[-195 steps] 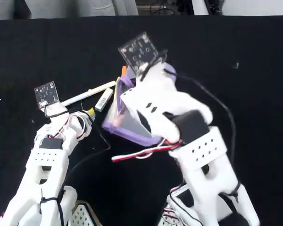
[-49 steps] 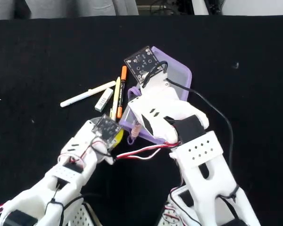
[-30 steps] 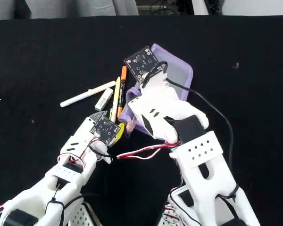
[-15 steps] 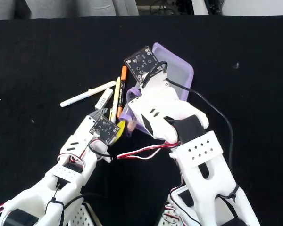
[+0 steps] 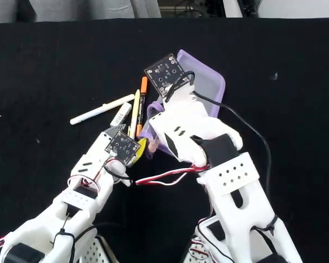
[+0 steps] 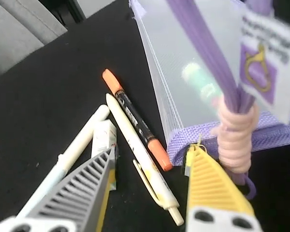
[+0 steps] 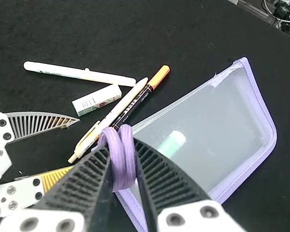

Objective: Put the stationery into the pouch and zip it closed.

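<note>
1. Black cloth is spread over the worktop (image 5: 44,66), on which everything else is laid.
2. Two white arms are seen from above. The right arm (image 5: 230,181) is stretched over the middle of the worktop, and the left arm (image 5: 71,203) is angled in from the near left corner.
3. A pouch (image 7: 217,125) with clear mesh sides and purple trim is lying at the centre of the worktop, partly covered by the right arm. A pale green shape is seen through its side; what it is cannot be told.
4. The right claw (image 7: 120,150) is pressed together on a purple loop at the pouch's near end, and the loop is pinched between its two black fingers.
5. The left claw (image 6: 153,154) is spread wide, with one grey finger and one yellow finger. It is held just above the worktop beside the pouch's near corner, and nothing is gripped in it.
6. A white pen (image 5: 101,109) is laid at a slant, farthest from the pouch.
7. A cream pen (image 6: 135,150) is placed next to an orange marker (image 6: 135,118), the two almost parallel; the marker is just beside the pouch's edge. The near ends of both are found between the left claw's open fingers.
8. A small white eraser (image 7: 96,100) is set between the white pen and the cream pen.
9. A pink coiled cord (image 6: 234,140) is hung from the pouch's purple trim, close to the yellow finger.
</note>
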{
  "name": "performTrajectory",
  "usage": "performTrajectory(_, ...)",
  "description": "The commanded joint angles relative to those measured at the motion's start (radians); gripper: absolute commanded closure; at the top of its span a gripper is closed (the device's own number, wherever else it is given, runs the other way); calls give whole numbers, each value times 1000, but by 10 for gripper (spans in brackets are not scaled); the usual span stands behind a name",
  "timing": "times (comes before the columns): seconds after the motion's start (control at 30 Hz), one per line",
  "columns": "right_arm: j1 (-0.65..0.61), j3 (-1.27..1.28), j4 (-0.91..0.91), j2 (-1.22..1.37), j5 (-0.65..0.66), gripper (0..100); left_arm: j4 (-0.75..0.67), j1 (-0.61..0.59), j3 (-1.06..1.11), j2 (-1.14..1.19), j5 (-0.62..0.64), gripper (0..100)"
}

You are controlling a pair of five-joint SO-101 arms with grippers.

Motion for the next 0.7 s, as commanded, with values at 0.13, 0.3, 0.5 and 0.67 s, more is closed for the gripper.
performTrajectory(0.13,14,-5,-15,-38,8,985,6,51,-65,2,5,762)
performTrajectory(0.3,14,-5,-14,-38,8,985,9,51,-77,2,3,777)
performTrajectory(0.5,14,-5,-14,-38,8,985,3,56,-133,106,-110,877)
performTrajectory(0.67,14,-5,-14,-38,8,985,2,51,-216,252,-118,880)
